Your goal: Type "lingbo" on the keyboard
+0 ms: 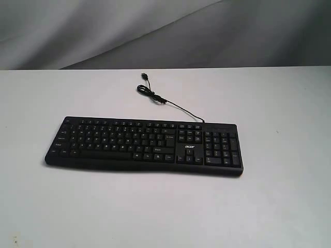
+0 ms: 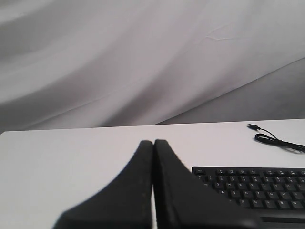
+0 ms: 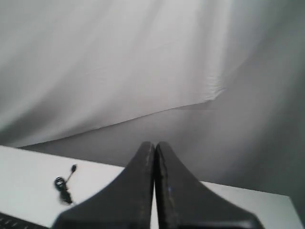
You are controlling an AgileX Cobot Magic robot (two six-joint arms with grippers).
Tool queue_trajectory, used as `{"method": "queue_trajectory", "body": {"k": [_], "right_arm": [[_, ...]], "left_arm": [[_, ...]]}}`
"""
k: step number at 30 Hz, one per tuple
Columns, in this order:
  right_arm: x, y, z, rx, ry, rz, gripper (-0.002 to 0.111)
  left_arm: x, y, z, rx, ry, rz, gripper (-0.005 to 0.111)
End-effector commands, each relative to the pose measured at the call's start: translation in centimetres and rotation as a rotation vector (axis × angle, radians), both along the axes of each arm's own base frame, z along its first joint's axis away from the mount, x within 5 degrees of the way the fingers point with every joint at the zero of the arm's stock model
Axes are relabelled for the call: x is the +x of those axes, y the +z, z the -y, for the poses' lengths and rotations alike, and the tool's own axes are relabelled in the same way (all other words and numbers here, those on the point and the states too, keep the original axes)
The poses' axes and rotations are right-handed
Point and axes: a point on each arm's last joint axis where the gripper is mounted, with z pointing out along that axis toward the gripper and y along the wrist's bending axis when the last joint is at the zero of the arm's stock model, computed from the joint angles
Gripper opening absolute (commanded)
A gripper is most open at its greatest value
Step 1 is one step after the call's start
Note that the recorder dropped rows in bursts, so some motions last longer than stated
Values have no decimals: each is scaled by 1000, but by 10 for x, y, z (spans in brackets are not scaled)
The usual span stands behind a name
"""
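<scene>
White table [image 1: 289, 206] | keyboard [image 1: 124, 142] lengthwise left-right, number pad [image 1: 221, 147] right, cable [image 1: 170, 103] rearward

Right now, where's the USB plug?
In the exterior view the USB plug lies on the table, just left of centre, behind the keyboard near the far edge.

You have the keyboard [image 1: 144, 147] lying flat on the table [image 1: 62, 206], keys up, about mid-scene. It is long, black and full-size, with white legends. Its long side runs left to right, slightly skewed, so the right end sits a touch nearer you. The number pad [image 1: 222, 147] is at the right end, and a small white "acer" logo [image 1: 187, 146] sits just left of it. A thin black cable [image 1: 176, 106] leaves the far edge right of centre, runs far and left, curls into a small loop and ends in a loose plug [image 1: 145, 76] on the table.
</scene>
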Motion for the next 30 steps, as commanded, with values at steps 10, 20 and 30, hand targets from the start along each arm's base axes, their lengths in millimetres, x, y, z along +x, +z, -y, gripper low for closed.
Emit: {"method": "queue_trajectory", "body": {"k": [10, 20, 30], "right_arm": [[-60, -61, 23, -118, -249, 165, 0], [-60, -89, 26, -68, -337, 85, 0], [-40, -165, 28, 17, -360, -63, 0]], "left_arm": [[0, -1, 0, 0, -8, 9, 1], [0, -1, 0, 0, -8, 9, 1], [0, -1, 0, 0, -8, 9, 1]]}}
